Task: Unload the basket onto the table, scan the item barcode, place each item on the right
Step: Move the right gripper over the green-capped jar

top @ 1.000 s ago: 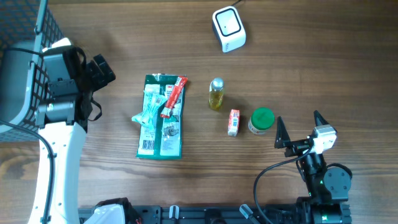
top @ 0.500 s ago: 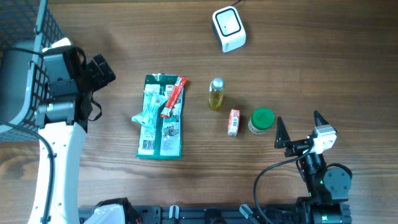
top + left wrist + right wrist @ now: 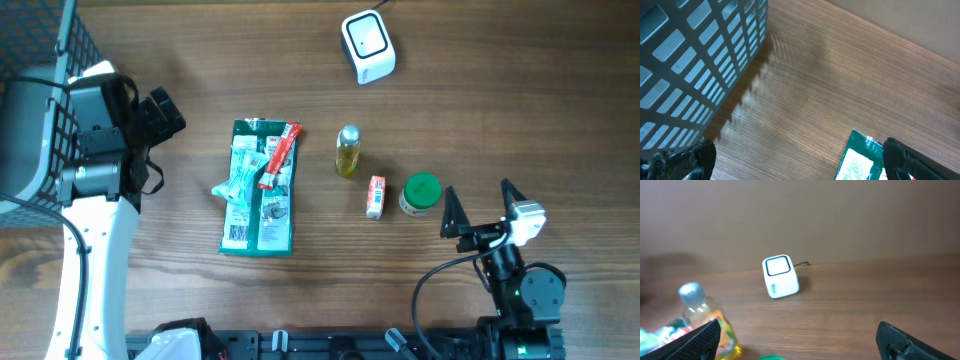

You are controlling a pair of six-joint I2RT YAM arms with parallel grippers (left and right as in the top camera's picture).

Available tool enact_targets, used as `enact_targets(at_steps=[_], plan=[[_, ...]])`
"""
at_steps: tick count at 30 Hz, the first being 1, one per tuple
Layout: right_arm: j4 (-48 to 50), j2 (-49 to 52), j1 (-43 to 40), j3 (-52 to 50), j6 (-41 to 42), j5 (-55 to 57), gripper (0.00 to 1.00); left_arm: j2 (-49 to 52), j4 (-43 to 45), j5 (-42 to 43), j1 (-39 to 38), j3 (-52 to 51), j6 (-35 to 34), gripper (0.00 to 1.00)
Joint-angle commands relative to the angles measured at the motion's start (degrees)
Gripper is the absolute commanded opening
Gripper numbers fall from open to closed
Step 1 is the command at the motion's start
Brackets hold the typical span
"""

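The white barcode scanner [image 3: 368, 45] stands at the table's far side, and the right wrist view shows it too [image 3: 781, 276]. Items lie mid-table: a green packet [image 3: 258, 190] with a red stick pack [image 3: 279, 155] on it, a small bottle of yellow liquid [image 3: 347, 151], a small red-and-white carton [image 3: 375, 196] and a green-lidded jar [image 3: 421, 193]. My right gripper [image 3: 477, 190] is open and empty, just right of the jar. My left gripper [image 3: 168, 112] is open and empty, left of the packet. The left wrist view shows the packet's corner [image 3: 860, 160] by its right finger.
A grey mesh basket [image 3: 40, 100] fills the left edge beside the left arm, and the left wrist view shows it as well [image 3: 690, 65]. The bottle [image 3: 702, 315] and the jar's green lid [image 3: 771, 357] sit low in the right wrist view.
The right gripper has turned very slightly. Nothing else has moved.
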Motion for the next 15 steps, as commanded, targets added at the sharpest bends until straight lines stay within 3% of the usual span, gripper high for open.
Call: enact_targets(at_steps=[1,5,10,15], plan=[[0.3,0.0,0.1,-0.2,15.8,-1.0,1.0,0.3,0.0,-0.5,0.4,0.4,0.7,1.0],[0.4,0.1,0.1,-0.2,20.1,-2.6,1.0,0.3,0.1,-0.5,0.4,0.4,0.7,1.0],[0.2,1.9,0.1,0.3,14.3,-7.8,1.0,0.3,0.1,-0.5,0.4,0.4,0.7,1.0],[-6.0,4.8,0.1,5.9,8.4,-8.7,1.0,0.3,0.0,-0.5,0.4,0.4,0.7,1.0]])
